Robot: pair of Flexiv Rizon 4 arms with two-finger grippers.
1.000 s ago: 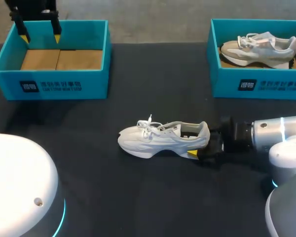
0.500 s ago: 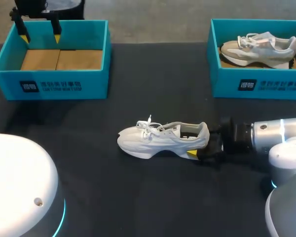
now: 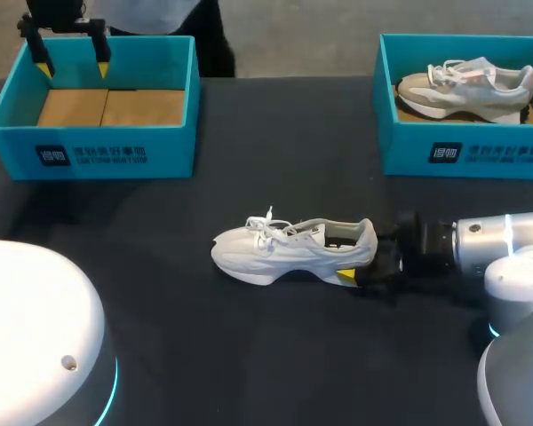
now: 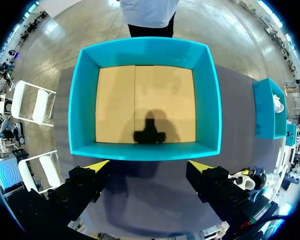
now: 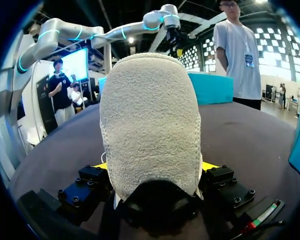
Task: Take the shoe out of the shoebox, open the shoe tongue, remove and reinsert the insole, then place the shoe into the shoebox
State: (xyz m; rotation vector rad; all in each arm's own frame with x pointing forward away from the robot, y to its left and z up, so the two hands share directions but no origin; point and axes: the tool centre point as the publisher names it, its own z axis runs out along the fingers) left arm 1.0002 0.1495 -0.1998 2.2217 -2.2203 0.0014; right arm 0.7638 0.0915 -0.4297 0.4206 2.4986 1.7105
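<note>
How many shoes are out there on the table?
2. A white shoe lies mid-table, its heel clamped in the right gripper; a beige shoe sits in the far-right shoebox. The far-left shoebox shows only bare cardboard, so none seems hidden.

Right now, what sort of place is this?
Probably a robot practice bench for shoe packing: a dark table, an empty teal shoebox, and the right gripper shut on a white shoe.
</note>
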